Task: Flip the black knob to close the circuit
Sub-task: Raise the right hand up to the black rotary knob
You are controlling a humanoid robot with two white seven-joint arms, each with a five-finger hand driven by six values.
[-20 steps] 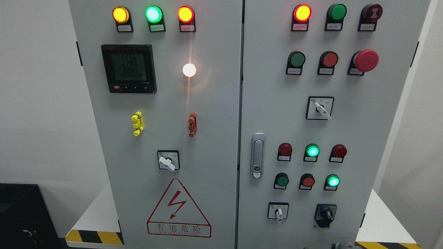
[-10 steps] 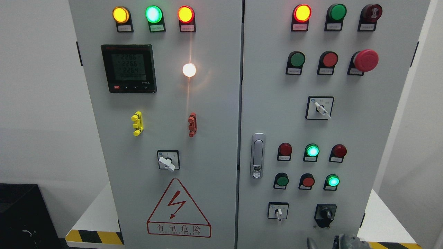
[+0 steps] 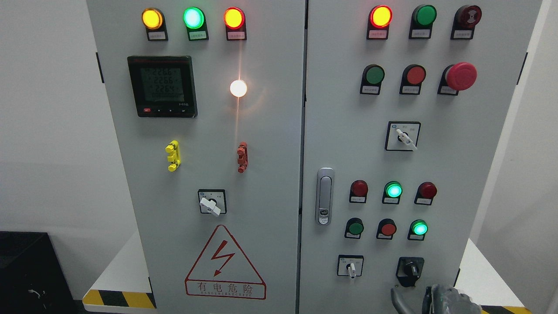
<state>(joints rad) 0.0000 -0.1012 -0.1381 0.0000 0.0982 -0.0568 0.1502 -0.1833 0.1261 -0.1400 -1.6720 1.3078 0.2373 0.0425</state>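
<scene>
The black knob [image 3: 410, 271] sits on a black base at the lower right of the right cabinet door [image 3: 457, 174], its grip pointing up and slightly left. My right hand [image 3: 414, 295] pokes up from the bottom edge just below the knob, grey fingers [image 3: 444, 298] spread apart from a thin thumb and holding nothing. A small gap separates the hand from the knob. My left hand does not show.
A white-handled selector [image 3: 351, 269] is left of the knob, another [image 3: 405, 138] higher up. Lit green lamps [image 3: 419, 228], red and green buttons and a red mushroom stop [image 3: 461, 76] fill the door. A silver door handle [image 3: 324, 196] is at the seam.
My right hand has risen into view from the bottom edge, climbing toward the black knob. The panel and knob have not changed.
</scene>
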